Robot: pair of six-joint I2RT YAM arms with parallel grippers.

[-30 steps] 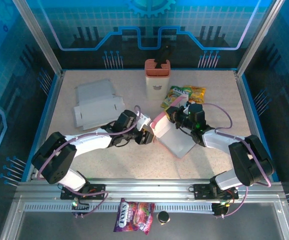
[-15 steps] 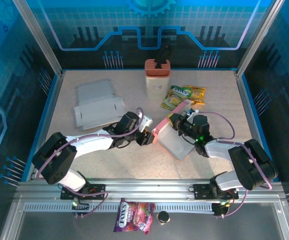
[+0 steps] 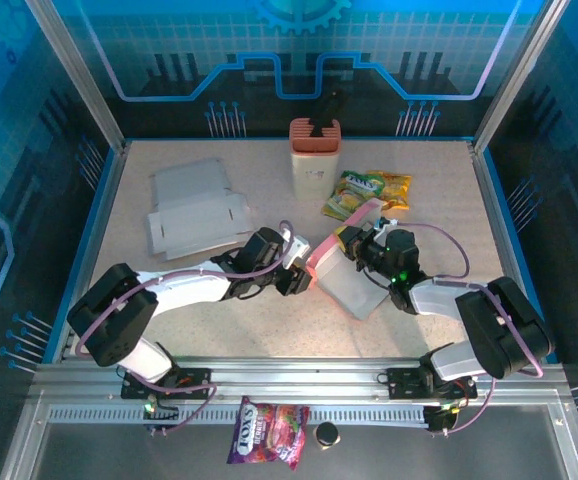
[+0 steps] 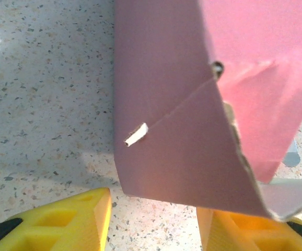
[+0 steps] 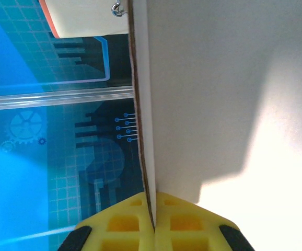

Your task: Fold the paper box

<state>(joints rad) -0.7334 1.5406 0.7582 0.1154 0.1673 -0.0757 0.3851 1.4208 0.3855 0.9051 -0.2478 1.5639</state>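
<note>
Mid-fold, by my reading: the pink cardboard paper box sits mid-surface, its long axis diagonal from near-left to far-right, its raised wall facing the left arm. The right end effector is clenched on a panel edge. The left end effector is released, its fingers astride the box's lower corner; it probably needs to pinch and crease that wall next.

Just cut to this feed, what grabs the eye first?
The half-folded pink box, tilted up in the middle of the scene. The right gripper is shut on one panel's edge, and the left gripper stands open at its lower corner. At far left lies flat grey cardboard.
</note>
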